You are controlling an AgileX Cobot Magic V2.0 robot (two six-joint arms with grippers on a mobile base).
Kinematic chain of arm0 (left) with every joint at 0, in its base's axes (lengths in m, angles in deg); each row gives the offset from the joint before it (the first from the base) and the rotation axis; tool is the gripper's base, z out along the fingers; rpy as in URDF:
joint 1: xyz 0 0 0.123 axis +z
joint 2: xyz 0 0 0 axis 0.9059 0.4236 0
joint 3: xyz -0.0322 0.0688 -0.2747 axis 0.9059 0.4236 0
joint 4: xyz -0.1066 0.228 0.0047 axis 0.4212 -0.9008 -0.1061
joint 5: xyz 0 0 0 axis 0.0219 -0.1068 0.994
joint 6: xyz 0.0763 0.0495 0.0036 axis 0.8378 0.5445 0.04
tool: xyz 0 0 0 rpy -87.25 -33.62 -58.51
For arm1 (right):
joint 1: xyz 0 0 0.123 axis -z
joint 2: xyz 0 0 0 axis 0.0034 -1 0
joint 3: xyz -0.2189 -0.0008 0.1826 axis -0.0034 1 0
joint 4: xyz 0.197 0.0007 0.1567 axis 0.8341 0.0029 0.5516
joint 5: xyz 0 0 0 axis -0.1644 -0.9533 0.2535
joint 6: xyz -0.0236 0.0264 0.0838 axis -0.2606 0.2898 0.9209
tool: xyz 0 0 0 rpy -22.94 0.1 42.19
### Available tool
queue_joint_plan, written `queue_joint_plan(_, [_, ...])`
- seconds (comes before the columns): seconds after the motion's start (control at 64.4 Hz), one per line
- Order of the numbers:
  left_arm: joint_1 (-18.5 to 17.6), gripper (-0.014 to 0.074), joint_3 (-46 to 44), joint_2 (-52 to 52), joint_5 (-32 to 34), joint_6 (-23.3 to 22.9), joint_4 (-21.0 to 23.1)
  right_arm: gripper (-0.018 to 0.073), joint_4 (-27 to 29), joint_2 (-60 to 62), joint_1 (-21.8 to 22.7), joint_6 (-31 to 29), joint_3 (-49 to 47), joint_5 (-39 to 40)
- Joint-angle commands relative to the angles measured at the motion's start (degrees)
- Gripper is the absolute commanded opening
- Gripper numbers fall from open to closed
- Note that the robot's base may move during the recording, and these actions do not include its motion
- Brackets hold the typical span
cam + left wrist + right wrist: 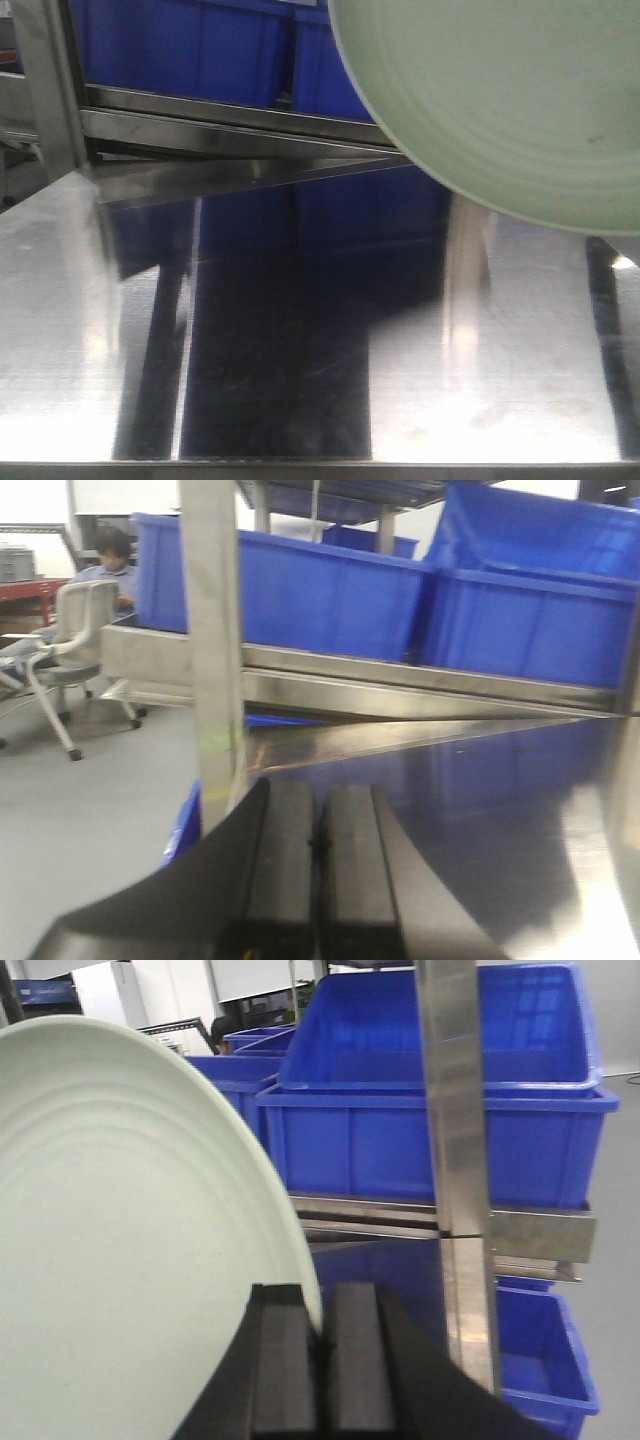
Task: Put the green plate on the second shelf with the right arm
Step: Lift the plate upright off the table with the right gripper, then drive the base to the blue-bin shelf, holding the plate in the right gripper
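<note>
right gripper (322,1360) pinches the green plate (120,1260) by its rim, tipped on edge above the steel shelf (300,350); left gripper (318,860) closed, empty.

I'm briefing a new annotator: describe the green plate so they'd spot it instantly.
Find the shiny steel shelf fronting the blue bins. Above its right side, the right gripper pinches the green plate by its rim. It's the only pale, round, ringed thing there.
</note>
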Motion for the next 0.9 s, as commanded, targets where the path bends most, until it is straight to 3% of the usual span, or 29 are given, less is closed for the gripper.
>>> queue_joint_plan(0.0, [-0.12,0.0130,2.27,-0.90,4.78,-0.14,0.32,0.0026,0.36,-0.15,0.46,0.75,-1.85,6.79])
queue_joint_plan(0.885, [-0.12,0.0130,2.27,-0.90,4.78,-0.14,0.32,0.0026,0.36,-0.15,0.46,0.75,-1.85,6.79])
